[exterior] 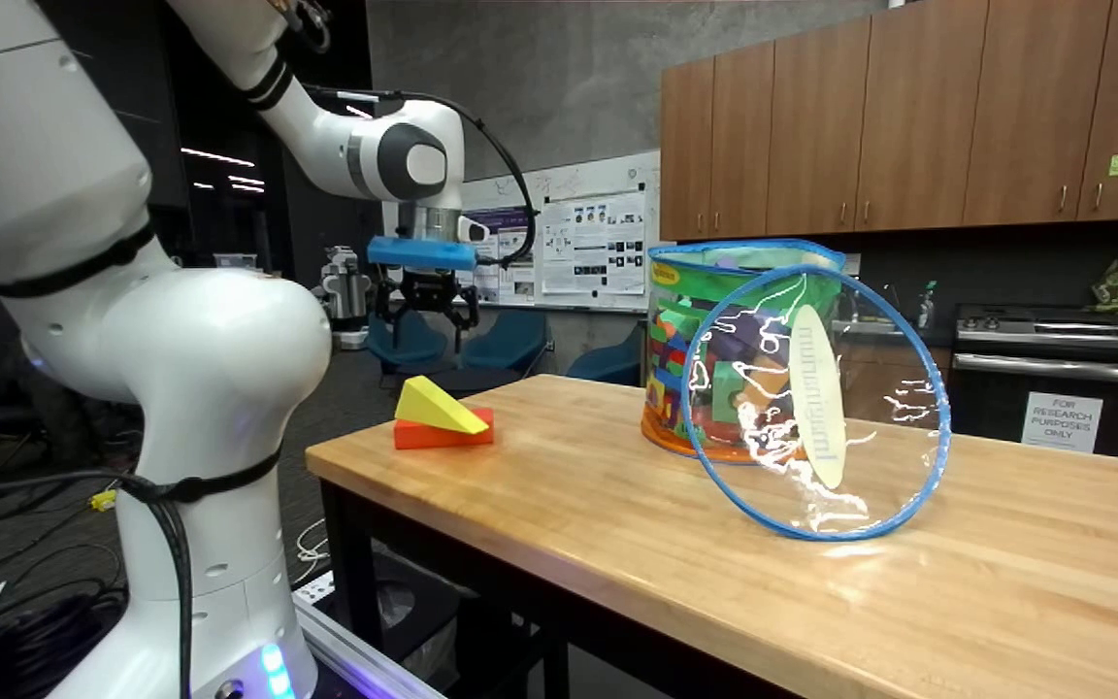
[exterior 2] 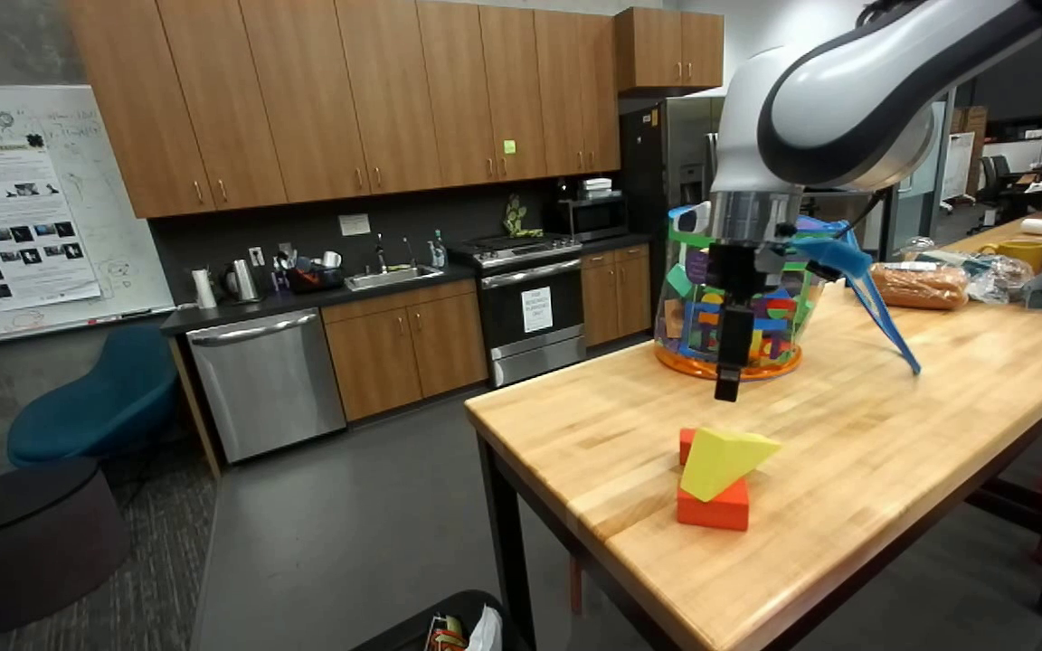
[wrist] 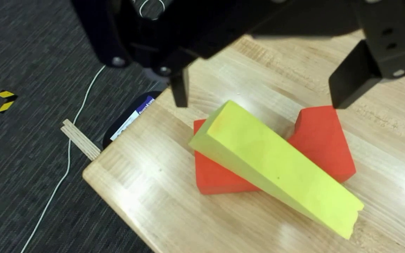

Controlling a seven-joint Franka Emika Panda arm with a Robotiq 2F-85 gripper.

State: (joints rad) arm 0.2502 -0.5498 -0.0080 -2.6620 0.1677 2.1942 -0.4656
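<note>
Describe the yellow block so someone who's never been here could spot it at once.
Start at the wooden table, at the end below the robot's gripper. There lies a red block. The yellow block rests across it; unlike that red neighbour, it is a long wedge, tapering to a thin, ragged edge.
</note>
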